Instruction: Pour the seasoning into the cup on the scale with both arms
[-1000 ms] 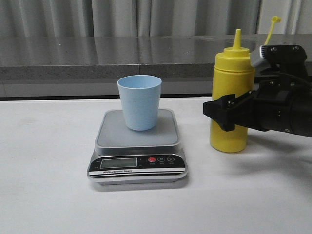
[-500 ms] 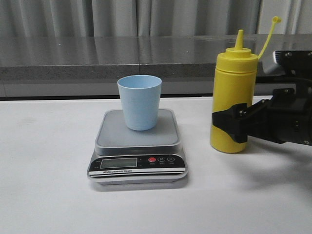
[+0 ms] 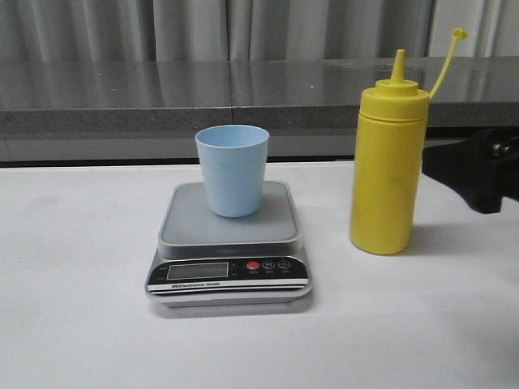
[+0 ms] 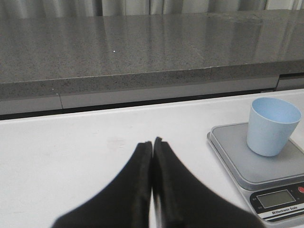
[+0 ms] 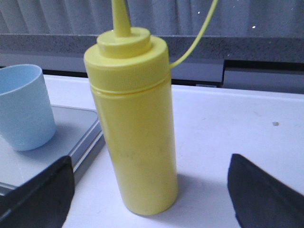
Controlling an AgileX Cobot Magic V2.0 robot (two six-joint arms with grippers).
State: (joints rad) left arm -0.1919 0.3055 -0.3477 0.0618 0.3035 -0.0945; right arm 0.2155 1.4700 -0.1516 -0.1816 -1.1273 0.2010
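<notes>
The yellow seasoning bottle (image 3: 388,170) stands upright on the white table, right of the scale (image 3: 182,223), with its cap strap sticking up. The pale blue cup (image 3: 233,170) stands on the scale's grey platform. My right gripper (image 3: 480,174) is at the right edge, apart from the bottle. In the right wrist view that gripper (image 5: 151,159) is open wide, and the bottle (image 5: 135,123) stands ahead between the fingers, touching neither. My left gripper (image 4: 153,142) is shut on nothing, over bare table left of the scale (image 4: 237,156) and cup (image 4: 273,126).
A grey stone ledge (image 3: 162,93) runs along the back of the table, with curtains behind it. The scale's black front panel (image 3: 229,271) with its screen and red button faces the front.
My right gripper has pulled back to the right, away from the bottle, which stays standing. Cup and scale have not moved.
</notes>
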